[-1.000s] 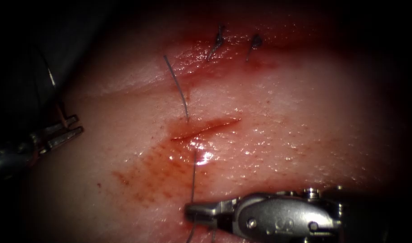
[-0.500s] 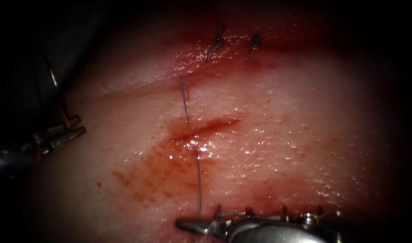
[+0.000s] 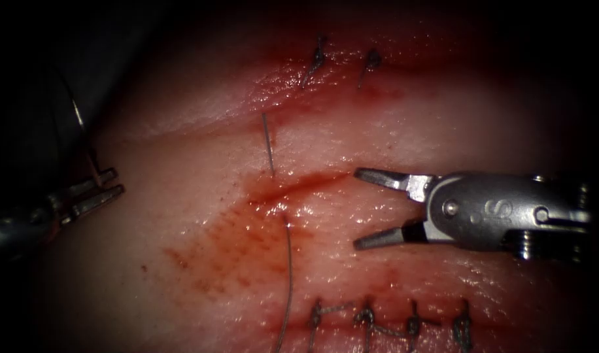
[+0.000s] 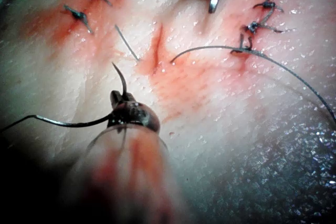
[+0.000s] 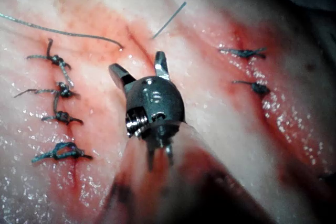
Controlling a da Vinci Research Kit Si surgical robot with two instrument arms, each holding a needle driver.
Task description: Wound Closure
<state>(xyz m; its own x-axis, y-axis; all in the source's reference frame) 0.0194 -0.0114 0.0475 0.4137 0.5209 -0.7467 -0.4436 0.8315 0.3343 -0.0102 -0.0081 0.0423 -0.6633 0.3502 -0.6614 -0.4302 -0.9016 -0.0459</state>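
The tissue (image 3: 443,117) has a short cut (image 3: 299,183) at its middle. A thread (image 3: 289,274) crosses the cut, leaving a short tail (image 3: 267,144) above it and a long strand below. My left tool (image 3: 115,182) lies far to the left of the cut, shut on the curved needle (image 4: 122,80). The needle is clear of the tissue with its point free. My right tool (image 3: 356,209) sits just right of the cut, jaws wide open and holding nothing. The right wrist view shows the same open jaws (image 5: 136,62) near the thread (image 5: 63,32).
Two finished stitches (image 3: 319,59) sit above the cut and a row of several knotted stitches (image 3: 365,320) lies along the bottom. Red fluid (image 3: 227,255) stains the tissue below and left of the cut.
The right tool drew the thread downward, shortening the tail, then let go, opened, and rose from the bottom edge to the right of the cut. The left tool stayed still.
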